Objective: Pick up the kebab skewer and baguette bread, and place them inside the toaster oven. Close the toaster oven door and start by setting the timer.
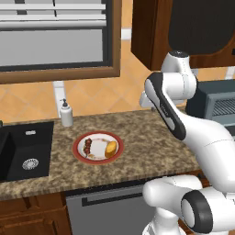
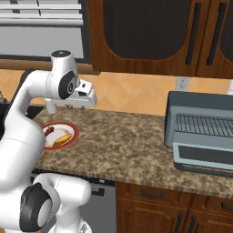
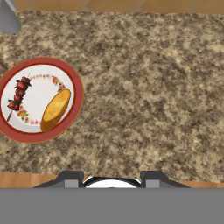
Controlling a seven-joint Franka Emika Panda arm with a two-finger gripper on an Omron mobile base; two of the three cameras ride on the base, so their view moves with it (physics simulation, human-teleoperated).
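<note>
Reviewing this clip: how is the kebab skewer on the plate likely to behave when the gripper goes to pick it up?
The kebab skewer is a thin stick lying flat on the red-rimmed plate, so it probably offers little to pinch and may slide on the smooth surface. It looks light and stiff. Held off-centre, it could pivot. The baguette bread lies apart from it.

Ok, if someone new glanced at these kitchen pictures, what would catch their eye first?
Probably the red-rimmed plate on the speckled counter beside the black sink, carrying the kebab skewer and the baguette bread side by side. Next, the big white arm over the counter, and the toaster oven at the right, its door down and wire rack showing.
</note>
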